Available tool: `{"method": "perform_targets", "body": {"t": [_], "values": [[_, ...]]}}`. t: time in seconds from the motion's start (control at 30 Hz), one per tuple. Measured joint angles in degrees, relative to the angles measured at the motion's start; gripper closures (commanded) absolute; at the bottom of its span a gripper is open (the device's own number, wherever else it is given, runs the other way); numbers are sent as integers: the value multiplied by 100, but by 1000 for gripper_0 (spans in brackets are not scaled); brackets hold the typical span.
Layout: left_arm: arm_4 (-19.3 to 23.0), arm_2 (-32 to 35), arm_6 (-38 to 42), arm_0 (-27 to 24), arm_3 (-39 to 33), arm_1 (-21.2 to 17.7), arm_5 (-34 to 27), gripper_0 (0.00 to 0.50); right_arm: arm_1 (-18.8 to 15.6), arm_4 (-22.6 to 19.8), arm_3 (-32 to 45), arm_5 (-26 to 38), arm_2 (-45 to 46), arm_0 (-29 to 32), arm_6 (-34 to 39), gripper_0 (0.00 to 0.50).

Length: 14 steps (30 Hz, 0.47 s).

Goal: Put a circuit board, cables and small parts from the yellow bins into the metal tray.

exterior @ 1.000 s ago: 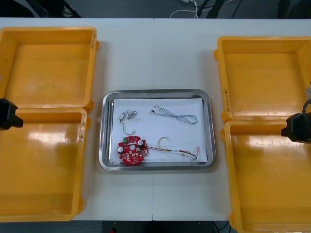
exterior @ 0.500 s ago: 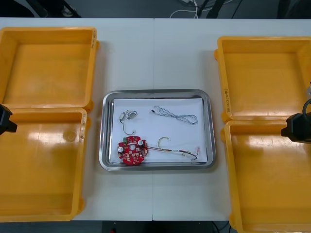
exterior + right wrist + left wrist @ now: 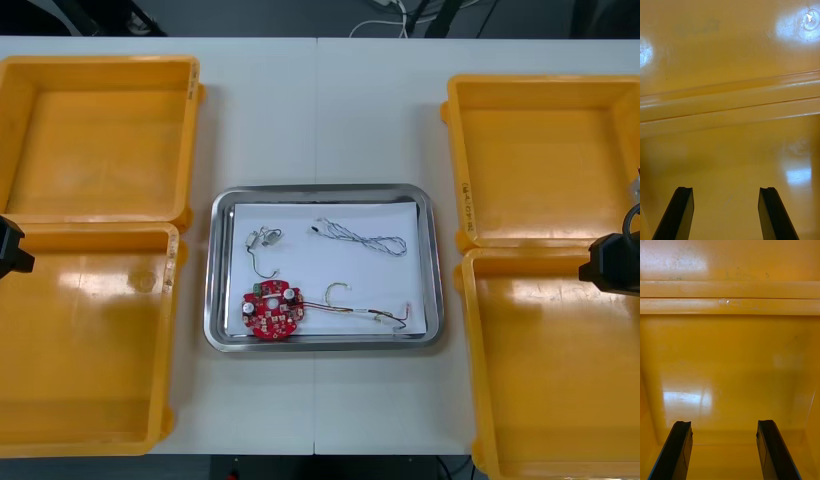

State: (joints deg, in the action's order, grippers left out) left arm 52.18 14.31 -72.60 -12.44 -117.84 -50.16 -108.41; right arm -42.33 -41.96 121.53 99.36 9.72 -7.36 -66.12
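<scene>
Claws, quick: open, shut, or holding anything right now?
Left claw: open, holding nothing, above a left-side yellow bin.
Right claw: open, holding nothing, above a right-side yellow bin.

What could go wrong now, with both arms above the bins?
1. The open left pincer and right pincer hang over the bins; a sideways move might hit their rims.
2. The board lies close to the tray rim; a knock might push it out.

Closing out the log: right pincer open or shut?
Open. Right pincer fingers stand apart over the yellow bin, nothing between them. Left pincer open too.
</scene>
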Motion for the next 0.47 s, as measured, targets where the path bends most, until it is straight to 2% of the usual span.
{"method": "perform_targets", "body": {"t": [0.47], "values": [[-12, 0, -5, 0, 7, 0, 0, 0, 0, 0, 0, 0, 0, 0, 0, 0]]}}
